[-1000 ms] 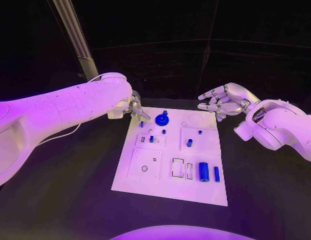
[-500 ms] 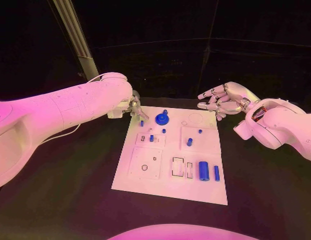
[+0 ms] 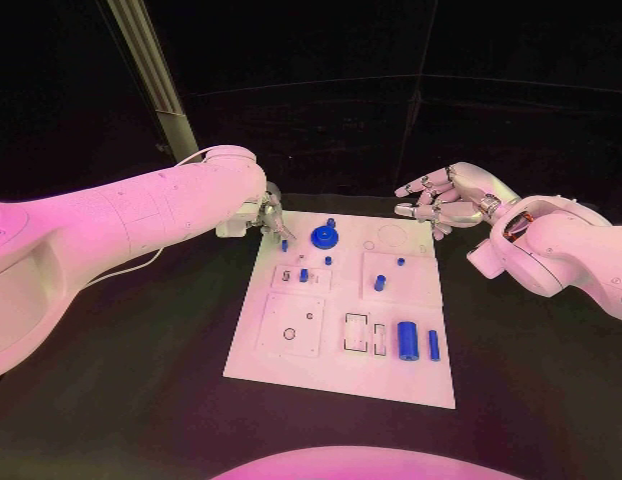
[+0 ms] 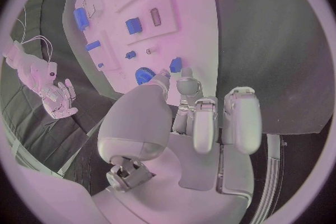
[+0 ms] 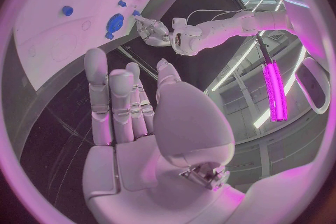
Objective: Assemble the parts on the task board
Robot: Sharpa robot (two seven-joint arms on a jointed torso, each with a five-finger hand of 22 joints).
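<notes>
Head view: the white task board (image 3: 343, 345) is seen lying in the middle of the black table (image 3: 124, 380), with blue parts (image 3: 408, 342) spread over it. The left hand (image 3: 269, 217) is held over the board's far left corner, a small blue peg (image 3: 284, 245) just at its fingertips; whether the peg is pinched cannot be told. The right hand (image 3: 448, 198) is held off the far right corner, fingers loosely curled, nothing in them.

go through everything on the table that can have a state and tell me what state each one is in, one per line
Left robot hand: at the board's far left corner, fingertips by a small blue peg; grip unclear.
Right robot hand: off the board's far right corner, fingers apart, empty.
Gear: seated on the board.
Large cylinder: lying flat.
Thin cylinder: lying flat beside it.
Rectangular slot: empty.
</notes>
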